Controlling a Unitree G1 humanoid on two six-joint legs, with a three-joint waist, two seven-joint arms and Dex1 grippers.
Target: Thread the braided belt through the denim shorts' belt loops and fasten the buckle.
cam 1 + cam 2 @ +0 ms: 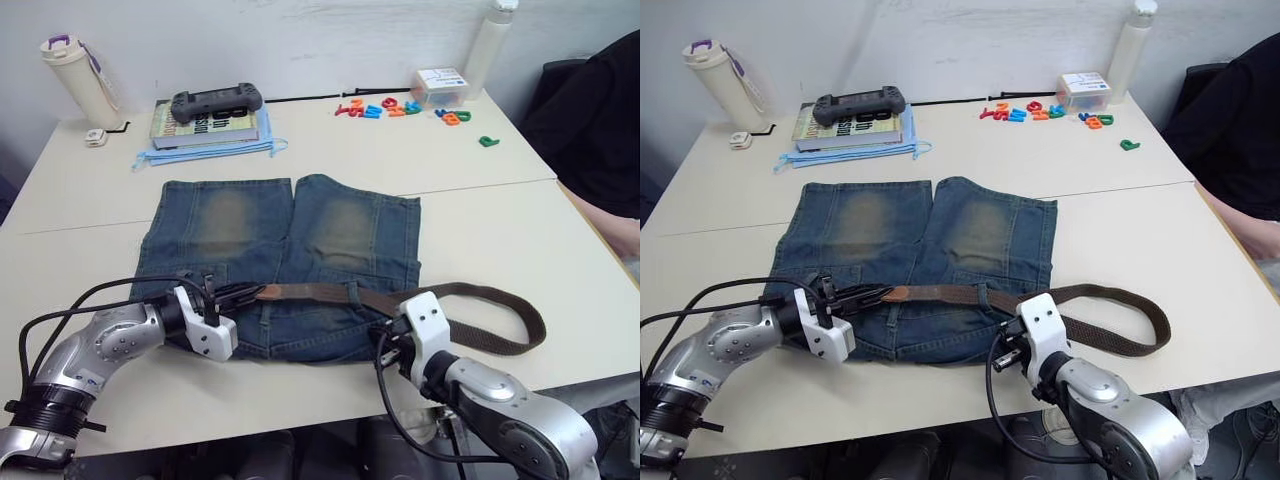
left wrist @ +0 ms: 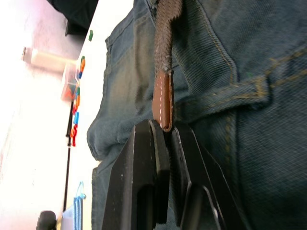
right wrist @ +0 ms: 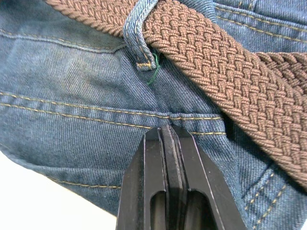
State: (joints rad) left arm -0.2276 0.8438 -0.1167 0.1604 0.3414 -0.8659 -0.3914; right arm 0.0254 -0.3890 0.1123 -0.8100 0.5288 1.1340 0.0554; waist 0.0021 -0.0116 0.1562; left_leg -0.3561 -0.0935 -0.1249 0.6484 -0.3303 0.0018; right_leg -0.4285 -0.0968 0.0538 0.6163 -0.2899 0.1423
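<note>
Denim, faded to a yellowish-brown patch on each leg, makes up the denim shorts, which lie flat on the pale table with the stitched waistband toward the robot. Across that waistband runs the braided belt, a dark brown woven strap whose plaited ribs show plainly in the right wrist view; it passes under one of the belt loops, a short narrow denim strip with tan stitching and a loose green thread beside it. The strap's tan leather end, smooth with a white stitched border, lies just in front of the left gripper, whose two black fingers stand slightly apart with the leather tip at the mouth of the gap; whether they actually pinch it cannot be made out. The right gripper has its fingers pressed together on the lower seam of the waistband, with nothing seen between them. To the robot's right the belt runs off the shorts, loops back on bare table and disappears behind the right gripper's white housing, so that end of it is hidden. At the far edge sit a grey handheld controller on a book, bright plastic letters and two pale bottles, while a person in dark clothing is cut off at the right.
</note>
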